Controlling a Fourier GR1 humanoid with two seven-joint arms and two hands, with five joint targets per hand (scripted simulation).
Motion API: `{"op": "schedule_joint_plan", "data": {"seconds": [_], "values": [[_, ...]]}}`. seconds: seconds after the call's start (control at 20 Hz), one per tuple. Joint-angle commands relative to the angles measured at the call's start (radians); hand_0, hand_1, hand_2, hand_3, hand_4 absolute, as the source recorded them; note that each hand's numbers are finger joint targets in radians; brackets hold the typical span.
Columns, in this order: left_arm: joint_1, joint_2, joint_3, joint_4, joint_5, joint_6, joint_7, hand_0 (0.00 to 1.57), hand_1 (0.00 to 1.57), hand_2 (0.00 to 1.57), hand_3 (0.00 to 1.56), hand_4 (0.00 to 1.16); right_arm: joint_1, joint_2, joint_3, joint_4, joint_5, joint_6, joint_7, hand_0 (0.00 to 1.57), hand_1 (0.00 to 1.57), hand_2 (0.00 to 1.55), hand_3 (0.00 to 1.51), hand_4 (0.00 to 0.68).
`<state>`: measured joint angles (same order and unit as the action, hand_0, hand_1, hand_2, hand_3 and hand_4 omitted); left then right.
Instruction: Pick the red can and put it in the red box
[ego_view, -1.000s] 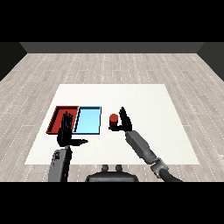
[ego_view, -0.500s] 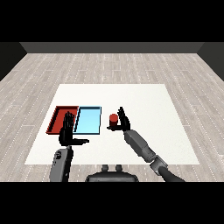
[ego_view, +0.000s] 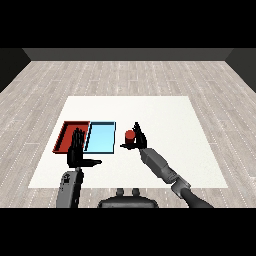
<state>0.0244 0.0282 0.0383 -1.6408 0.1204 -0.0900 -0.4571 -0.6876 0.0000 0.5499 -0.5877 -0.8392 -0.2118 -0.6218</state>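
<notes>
Red can (ego_view: 129, 136) stands upright on the white desk (ego_view: 175, 125), just right of the blue tray (ego_view: 100, 137) and about midway across the desk's depth, well short of the red tray (ego_view: 66, 133) that lies beyond the blue one to the left. The right hand (ego_view: 137, 138) is at the can's right side with fingers raised and thumb stretched out under it toward the left; it is spread, not yet closed round the can, and whether it touches is hard to tell. The left hand (ego_view: 77, 150) hangs with fingers straight over the near edge of the red tray, holding nothing. To do the grasp well, I judge the fingers should wrap the can's middle, keeping it upright, before any lift leftward.
</notes>
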Motion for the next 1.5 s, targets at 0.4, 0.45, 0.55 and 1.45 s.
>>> {"op": "schedule_joint_plan", "data": {"seconds": [0.4, 0.45, 0.55, 1.45], "values": [[-0.005, 0.025, 0.035, -0.007, 0.026, -0.022, -0.007, 0.0, 0.0, 0.0, 0.0, 0.0, -0.078, 0.0, 0.111, 0.082, -0.134, -0.035, 0.002, 0.0, 0.0, 0.0, 0.0, 0.0], [-0.036, -0.019, -0.007, 0.022, -0.026, 0.025, -0.024, 0.0, 0.0, 0.0, 0.0, 0.0, -0.106, 0.0, 0.094, 0.132, -0.136, -0.002, -0.004, 0.0, 0.0, 0.0, 0.0, 0.0], [-0.012, -0.001, 0.021, 0.035, 0.016, -0.006, -0.016, 0.0, 0.0, 0.0, 0.0, 0.0, -0.087, 0.0, 0.134, 0.156, -0.159, 0.01, -0.044, 0.0, 0.0, 0.0, 0.0, 0.0], [-0.071, 0.03, 0.051, 0.063, 0.044, -0.03, 0.003, 0.0, 0.0, 0.0, 0.0, 0.0, -0.152, 0.0, 0.27, 0.102, -0.167, -0.277, 0.117, 1.53, 1.53, 1.47, 1.42, 0.551]]}}
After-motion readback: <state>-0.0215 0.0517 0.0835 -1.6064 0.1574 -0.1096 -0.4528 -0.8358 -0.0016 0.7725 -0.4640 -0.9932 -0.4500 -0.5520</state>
